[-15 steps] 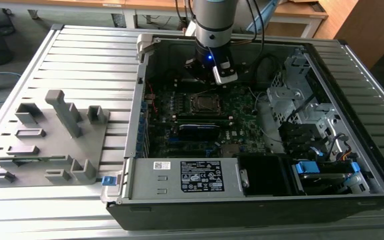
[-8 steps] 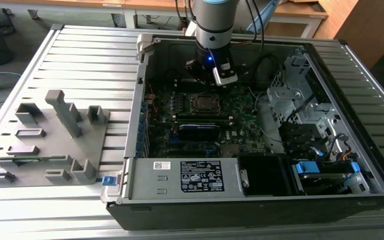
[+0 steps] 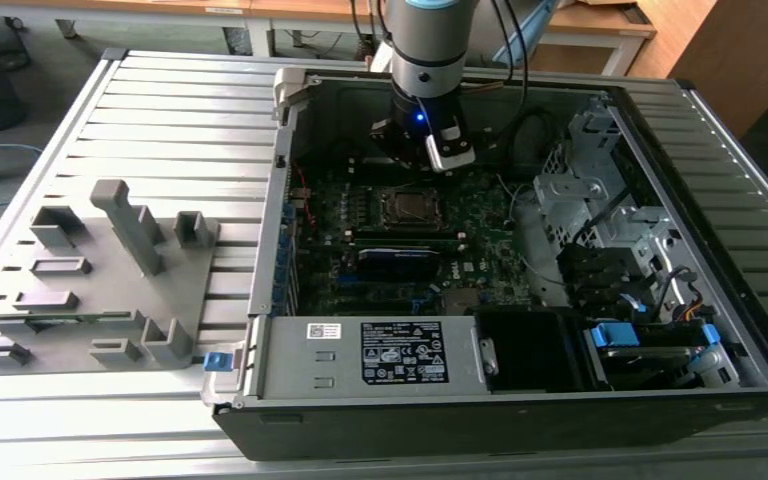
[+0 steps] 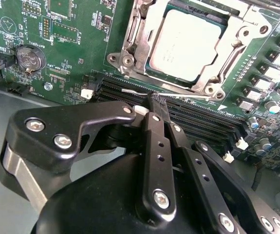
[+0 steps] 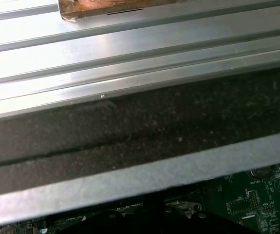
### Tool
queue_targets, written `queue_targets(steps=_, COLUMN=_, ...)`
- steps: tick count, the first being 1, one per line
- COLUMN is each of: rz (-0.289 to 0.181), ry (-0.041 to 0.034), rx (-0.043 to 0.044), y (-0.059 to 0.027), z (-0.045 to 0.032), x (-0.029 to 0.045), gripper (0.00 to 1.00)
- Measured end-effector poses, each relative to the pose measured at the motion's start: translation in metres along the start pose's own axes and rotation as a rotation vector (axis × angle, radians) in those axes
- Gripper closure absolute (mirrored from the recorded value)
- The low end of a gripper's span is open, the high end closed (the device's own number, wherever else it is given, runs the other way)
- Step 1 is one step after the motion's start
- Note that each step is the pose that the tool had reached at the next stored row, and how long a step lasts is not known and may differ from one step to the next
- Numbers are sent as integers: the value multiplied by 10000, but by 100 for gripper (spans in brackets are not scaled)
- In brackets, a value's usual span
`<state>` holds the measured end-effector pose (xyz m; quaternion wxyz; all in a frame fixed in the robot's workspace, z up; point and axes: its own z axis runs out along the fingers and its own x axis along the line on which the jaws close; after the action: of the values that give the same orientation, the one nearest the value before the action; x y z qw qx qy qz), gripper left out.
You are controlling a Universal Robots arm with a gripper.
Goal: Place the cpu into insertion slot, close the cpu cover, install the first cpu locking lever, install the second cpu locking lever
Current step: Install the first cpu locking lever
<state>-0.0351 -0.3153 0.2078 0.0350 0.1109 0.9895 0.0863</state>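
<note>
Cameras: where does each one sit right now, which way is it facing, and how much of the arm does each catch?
Exterior view: off the arm, high, looking down into the open case; the arm and gripper hang above the cpu.
Second wrist view: on the wrist, looking past the shut fingers at the cpu under the cpu cover.
First wrist view: faces the case wall.
Exterior and second wrist views share the cpu.

I see even, diffuse overhead light in the exterior view. The ribbed metal table (image 3: 157,110) reflects it brightly, while the computer case (image 3: 518,420) interior stays dim and shadowed. A blue indicator light (image 3: 419,116) glows on the arm. In the second wrist view, the cpu (image 4: 186,44) shows soft glare on its metal top; the gripper (image 4: 154,105) linkage is dark with small highlights on its screws. The first wrist view is soft, with washed-out glare on the metal ribs.
</note>
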Motion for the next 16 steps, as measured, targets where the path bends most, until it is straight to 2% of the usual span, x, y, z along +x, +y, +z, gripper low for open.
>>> queue_targets(steps=5, rz=-1, ry=-1, rx=-3, y=-2, z=7, x=0, gripper=90)
queue_targets(steps=16, rz=0, ry=1, rx=-1, y=-27, z=80, x=1, gripper=90)
